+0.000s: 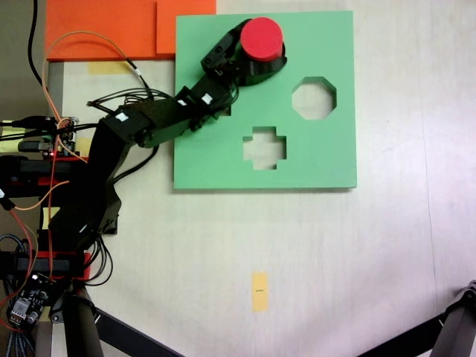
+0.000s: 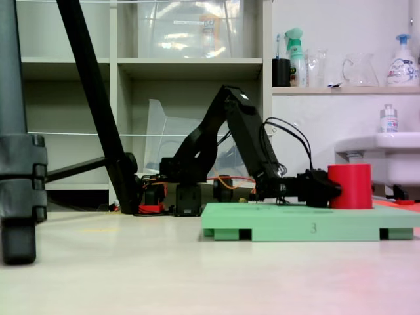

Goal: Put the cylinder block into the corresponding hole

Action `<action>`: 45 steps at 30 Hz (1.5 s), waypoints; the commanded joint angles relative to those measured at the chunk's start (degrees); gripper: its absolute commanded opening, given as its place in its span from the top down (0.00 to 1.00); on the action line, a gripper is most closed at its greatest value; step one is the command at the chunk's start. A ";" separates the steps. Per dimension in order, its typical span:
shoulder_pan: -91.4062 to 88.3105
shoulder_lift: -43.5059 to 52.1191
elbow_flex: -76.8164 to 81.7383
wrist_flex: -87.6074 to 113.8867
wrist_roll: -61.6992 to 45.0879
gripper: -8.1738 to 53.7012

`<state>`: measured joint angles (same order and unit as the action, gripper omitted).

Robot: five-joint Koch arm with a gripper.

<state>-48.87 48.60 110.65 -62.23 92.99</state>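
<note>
The red cylinder block stands upright over the far middle part of the green foam board; in the low fixed view the cylinder block has its base at the level of the board. My gripper reaches in from the left with a black jaw on each side of the block, closing on it, and the gripper lies level just above the board. The circular hole is hidden; an octagonal cut-out and a cross-shaped cut-out are uncovered.
Orange foam sheets lie beyond the board's left corner. The arm's base, cables and electronics fill the left edge. A yellow tape strip marks the table in front. Tripod legs cross the bottom corners.
</note>
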 commanded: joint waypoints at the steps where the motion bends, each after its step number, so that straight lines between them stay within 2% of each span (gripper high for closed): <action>1: -0.88 1.85 1.41 -5.98 -0.35 0.18; 5: -0.97 3.60 2.72 -6.15 -1.93 0.10; 12: -1.41 8.00 3.52 -5.10 -3.34 0.10; 19: -0.53 24.70 3.87 14.77 -8.70 0.10; 22: 1.58 36.56 3.78 38.14 -19.86 0.10; 25: 5.98 43.68 4.22 48.87 -30.41 0.10; 27: 9.14 46.49 5.98 50.98 -34.98 0.13; 30: 15.91 54.49 13.01 51.68 -49.48 0.27; 32: 22.76 60.38 18.81 51.77 -65.65 0.29; 36: 36.30 72.51 29.71 55.99 -84.37 0.30; 42: 50.89 80.95 44.03 57.39 -93.52 0.31; 45: 54.84 83.50 51.42 57.74 -93.96 0.31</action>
<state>4.31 128.41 162.33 -2.81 0.44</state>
